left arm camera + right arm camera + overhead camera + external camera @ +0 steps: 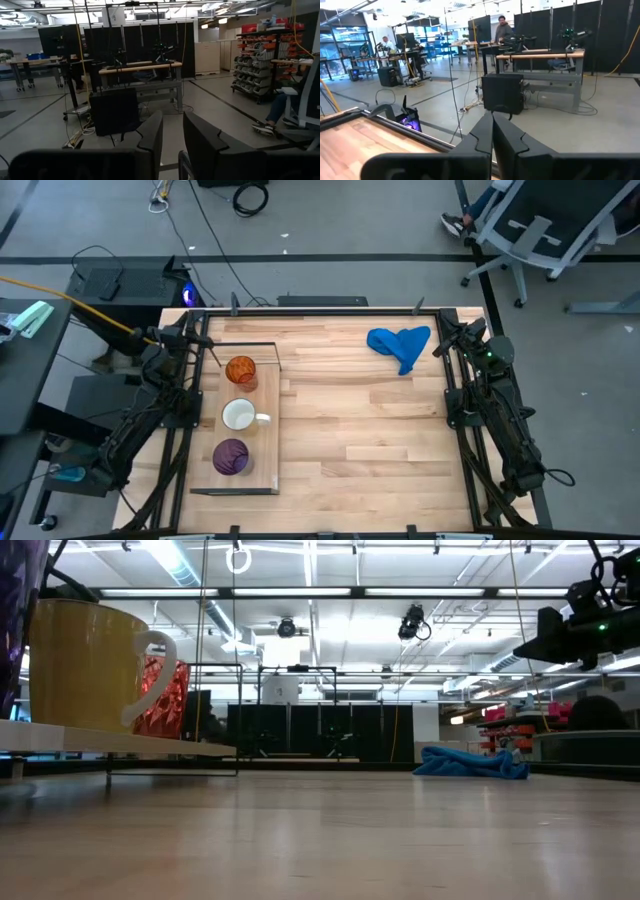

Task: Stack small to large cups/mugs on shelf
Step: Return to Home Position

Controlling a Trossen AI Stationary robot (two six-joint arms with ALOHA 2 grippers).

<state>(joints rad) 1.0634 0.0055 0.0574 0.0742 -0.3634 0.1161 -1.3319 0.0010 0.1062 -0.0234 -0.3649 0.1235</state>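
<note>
Looks finished, arms parked out of the way.
Shows orange cup (240, 370), yellow-sided mug (238, 416) and purple cup (231, 456) in a row, far to near, on the shelf (266, 452) along the table's (360, 440) left edge. Seems small-to-large. Places left gripper (172, 117), slightly open, at the far-left corner and right gripper (492, 116), closed and empty, at the far-right, probably to avoid knocks.

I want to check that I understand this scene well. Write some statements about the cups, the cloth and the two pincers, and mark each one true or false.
1. The orange cup, the white mug and the purple cup all stand on the shelf. True.
2. The white mug stands between the other two. True.
3. The blue cloth lies on the shelf. False: it lies on the tabletop, apart from the shelf.
4. The right pincer holds the purple cup. False: it is shut and empty, at the tabletop's right edge.
5. The left pincer is open and empty. True.
</note>
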